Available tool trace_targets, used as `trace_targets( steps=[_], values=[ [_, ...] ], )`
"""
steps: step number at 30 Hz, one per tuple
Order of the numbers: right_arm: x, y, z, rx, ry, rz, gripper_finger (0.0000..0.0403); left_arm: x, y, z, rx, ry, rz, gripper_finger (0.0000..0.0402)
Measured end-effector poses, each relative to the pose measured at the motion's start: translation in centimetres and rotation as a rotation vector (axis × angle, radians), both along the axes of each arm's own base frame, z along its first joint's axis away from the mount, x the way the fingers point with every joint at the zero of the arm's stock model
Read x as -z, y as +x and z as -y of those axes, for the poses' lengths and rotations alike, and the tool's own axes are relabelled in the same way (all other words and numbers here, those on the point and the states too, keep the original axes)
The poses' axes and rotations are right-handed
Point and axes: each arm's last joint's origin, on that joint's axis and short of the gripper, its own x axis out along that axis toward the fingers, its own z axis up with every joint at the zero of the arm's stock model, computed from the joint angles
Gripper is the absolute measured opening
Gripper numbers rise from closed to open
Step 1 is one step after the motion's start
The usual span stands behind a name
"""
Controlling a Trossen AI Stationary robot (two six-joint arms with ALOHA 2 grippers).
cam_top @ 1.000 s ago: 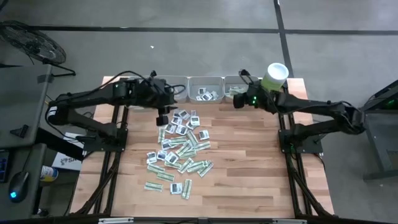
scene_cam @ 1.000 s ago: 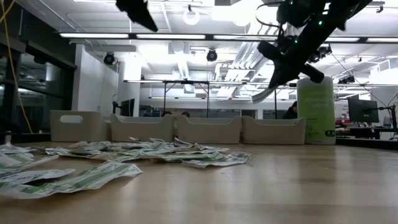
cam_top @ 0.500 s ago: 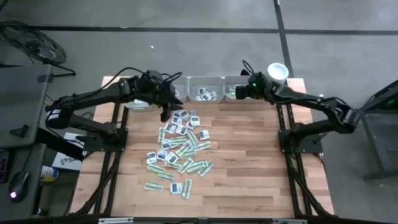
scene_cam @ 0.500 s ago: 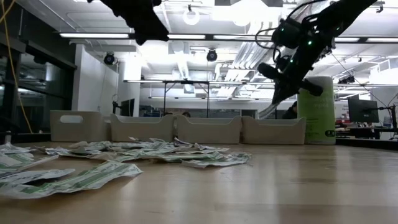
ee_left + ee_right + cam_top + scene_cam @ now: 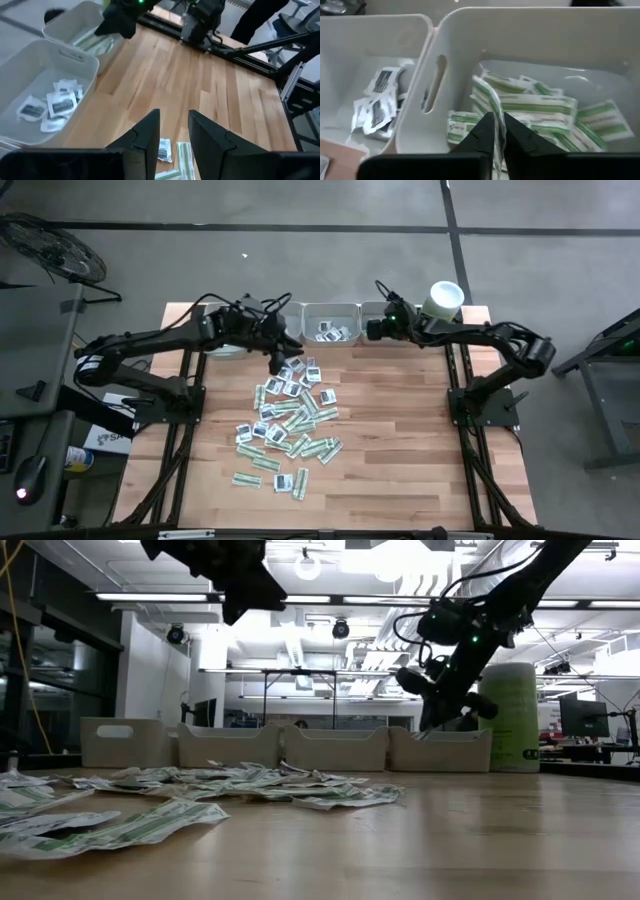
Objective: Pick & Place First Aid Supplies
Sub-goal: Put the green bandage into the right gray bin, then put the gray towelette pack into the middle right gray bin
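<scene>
The first aid supplies point(image 5: 290, 415) lie in a loose pile on the wooden table: green-white strips and squarish white sachets. My left gripper point(image 5: 281, 360) hovers open above the pile's far end, nothing between its fingers point(image 5: 174, 132). My right gripper point(image 5: 370, 330) hangs over the grey tray point(image 5: 600, 30) that holds green-white strips and is shut on one such strip point(image 5: 490, 100). The neighbouring tray point(image 5: 415, 30) holds white sachets point(image 5: 377, 102). My right gripper pinches a green-white strip between its two fingers point(image 5: 482, 132), on the stretch point(image 5: 496, 122) that runs through the gap. The fingers slant downward toward the table's far edge. The strip's free end point(image 5: 482, 87) curves out beyond the fingertips over the strips in the tray.
A row of grey trays point(image 5: 335, 748) stands along the far edge. A tall pale green tub point(image 5: 443, 298) with a white lid stands at the far right, close behind my right arm. Bare wood lies to the right of the pile and toward the near edge.
My right gripper has carried the strip toward the far edge and down, from beside the trays to just over the tray of green strips. My left gripper has come down and toward the table's right over the pile's far end, rolling as it went.
</scene>
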Motion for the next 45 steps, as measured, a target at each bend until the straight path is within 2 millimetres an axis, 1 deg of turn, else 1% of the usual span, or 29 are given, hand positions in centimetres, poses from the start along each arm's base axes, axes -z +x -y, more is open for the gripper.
trace_targets(
  steps=[3,7,11,13,16,23,26,29,33,37,42,45],
  values=[
    [0.0,0.1,0.1,-0.029,-0.018,-0.010,0.0053,0.2,0.2,-0.1,-0.007,-0.016,-0.005,0.0101],
    [-0.2,0.1,0.3,-0.050,-0.030,0.010,0.0108,0.8,0.7,0.0,-0.013,-0.055,-0.031,0.0101],
    [-0.4,0.0,0.6,-0.056,-0.020,0.035,0.0156,1.5,1.4,0.5,0.005,-0.072,-0.057,0.0101],
    [-0.8,-0.2,0.6,-0.047,-0.035,0.043,0.0174,1.9,1.9,0.8,0.019,-0.079,-0.071,0.0101],
    [-2.0,-0.4,0.5,-0.038,-0.094,0.070,0.0190,2.7,2.5,1.3,0.033,-0.098,-0.105,0.0101],
    [-5.7,-0.9,-0.1,-0.083,-0.255,0.183,0.0197,4.7,4.3,2.6,0.033,-0.113,-0.177,0.0101],
    [-6.9,-1.0,-1.0,-0.139,-0.271,0.235,0.0197,5.9,5.1,3.0,0.034,-0.109,-0.224,0.0101],
    [-7.6,-0.7,-2.1,-0.257,-0.252,0.284,0.0197,7.1,5.8,3.4,0.036,-0.115,-0.265,0.0101],
    [-7.6,0.3,-3.9,-0.434,-0.179,0.333,0.0197,9.2,6.7,3.1,0.008,-0.165,-0.339,0.0101],
    [-7.2,1.1,-5.6,-0.547,-0.137,0.312,0.0197,10.5,7.2,3.0,0.039,-0.128,-0.377,0.0101],
    [-6.6,1.6,-7.3,-0.549,-0.090,0.257,0.0197,11.4,7.6,3.0,0.046,-0.128,-0.397,0.0101],
    [-6.2,1.7,-8.2,-0.520,-0.050,0.228,0.0197,12.2,8.0,2.9,-0.019,-0.219,-0.414,0.0101]
  ],
)
